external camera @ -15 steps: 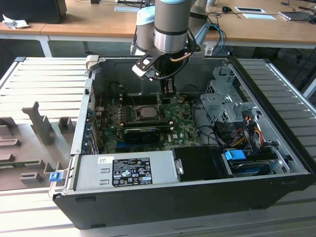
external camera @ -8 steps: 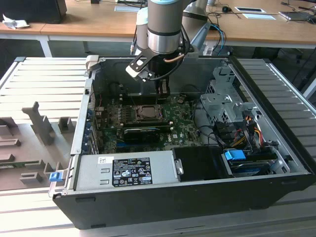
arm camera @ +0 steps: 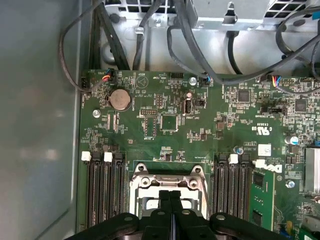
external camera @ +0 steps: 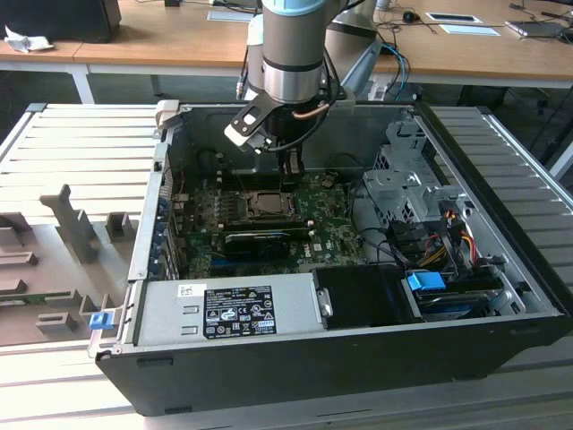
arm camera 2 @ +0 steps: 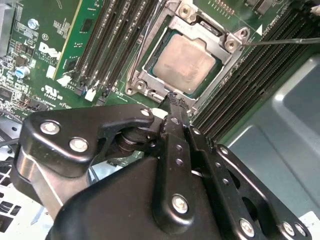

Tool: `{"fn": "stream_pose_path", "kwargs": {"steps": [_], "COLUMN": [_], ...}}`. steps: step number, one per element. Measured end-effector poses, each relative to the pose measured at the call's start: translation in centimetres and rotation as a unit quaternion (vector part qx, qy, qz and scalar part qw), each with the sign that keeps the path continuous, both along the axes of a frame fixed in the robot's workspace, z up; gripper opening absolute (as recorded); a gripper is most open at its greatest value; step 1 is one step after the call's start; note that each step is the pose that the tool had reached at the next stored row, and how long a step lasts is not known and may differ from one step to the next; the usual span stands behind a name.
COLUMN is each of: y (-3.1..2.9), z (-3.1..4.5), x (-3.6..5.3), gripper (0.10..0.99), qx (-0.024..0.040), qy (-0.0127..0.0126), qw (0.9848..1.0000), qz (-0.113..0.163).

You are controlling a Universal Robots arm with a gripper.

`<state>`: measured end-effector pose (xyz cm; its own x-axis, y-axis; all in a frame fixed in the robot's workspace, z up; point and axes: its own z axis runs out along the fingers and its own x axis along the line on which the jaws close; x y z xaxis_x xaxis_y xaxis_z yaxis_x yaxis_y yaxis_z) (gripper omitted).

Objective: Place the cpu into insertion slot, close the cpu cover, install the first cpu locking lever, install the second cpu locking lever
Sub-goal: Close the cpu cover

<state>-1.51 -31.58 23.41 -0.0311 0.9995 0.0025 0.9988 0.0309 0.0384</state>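
The claw [arm camera 2: 172, 102] is narrow: its two black fingers [arm camera: 164, 200] are pressed flat together with no gap showing and nothing held between them. In the exterior view the claw [external camera: 288, 170] hangs straight down from the arm into the open computer case [external camera: 313, 367], its tip just beside the slot [external camera: 254, 204] on the side away from the exterior camera.

In the second wrist view the fingertips sit right at the rim of the slot, close to one edge of the cover [arm camera 2: 149, 79]. Whether they touch that edge cannot be told. The chip [arm camera 2: 184, 62] lies flat inside the slot, apart from the claw, its dull grey top showing through the cover's window. The cover is folded down over the chip's edges.

There is one chip, one slot and one cover. Two thin metal rods belong to the slot. One rod [arm camera 2: 280, 41] sticks out from a corner of the slot and runs across the memory sockets. The other rod [arm camera 2: 141, 47] lies close along one side of the cover.

Two banks of long black memory sockets [arm camera: 105, 190] flank the slot on opposite sides. Beyond the slot on the green board [arm camera: 165, 145] sits one round coin battery [arm camera: 120, 99], and past the board's edge several dark cables [arm camera: 180, 30] loop along the case wall.
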Motion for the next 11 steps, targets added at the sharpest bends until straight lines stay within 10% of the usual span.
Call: {"fn": "stream_pose_path", "kwargs": {"steps": [11], "y": [0.0], "z": [-0.03], "x": [-2.18], "gripper": [0.106], "qx": [0.0], "qy": [0.0001], "qw": [1.0], "qz": [0.0]}}
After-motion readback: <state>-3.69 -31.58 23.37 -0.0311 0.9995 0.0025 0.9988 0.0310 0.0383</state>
